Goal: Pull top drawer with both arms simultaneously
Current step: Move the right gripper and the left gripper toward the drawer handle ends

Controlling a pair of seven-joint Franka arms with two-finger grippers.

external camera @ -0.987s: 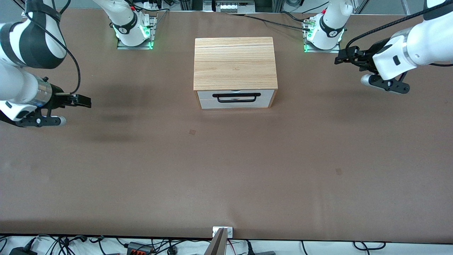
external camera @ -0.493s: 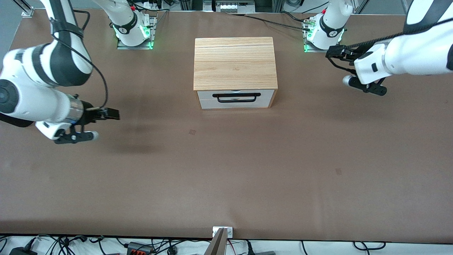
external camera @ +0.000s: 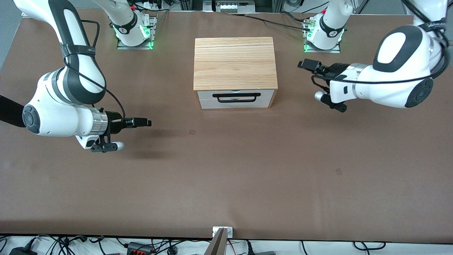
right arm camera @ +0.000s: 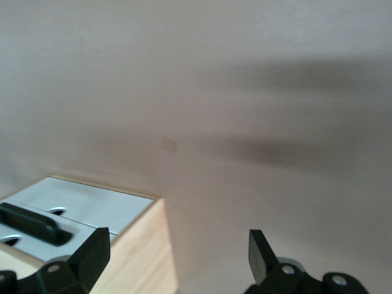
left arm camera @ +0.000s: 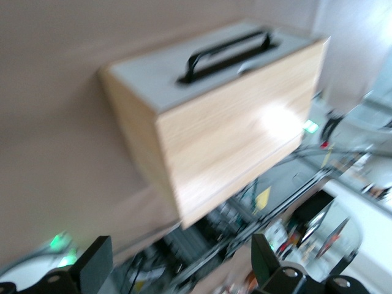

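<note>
Approach stage. The top drawer [external camera: 236, 94] sits shut in the cabinet [external camera: 235, 63] at mid-table, its black bar handle [external camera: 236, 97] facing the front camera. The right gripper [external camera: 141, 122], fingers spread and empty, hangs over bare table toward the right arm's end; the left gripper [external camera: 308, 64], likewise spread and empty, hangs beside the cabinet toward the left arm's end. A good pull likely needs each gripper on its own end of the handle, closing together and drawing straight outward.

The cabinet [external camera: 235, 63] sits on the table [external camera: 226, 177] between both arms' bases, its top drawer [external camera: 236, 96] facing the front camera.
</note>
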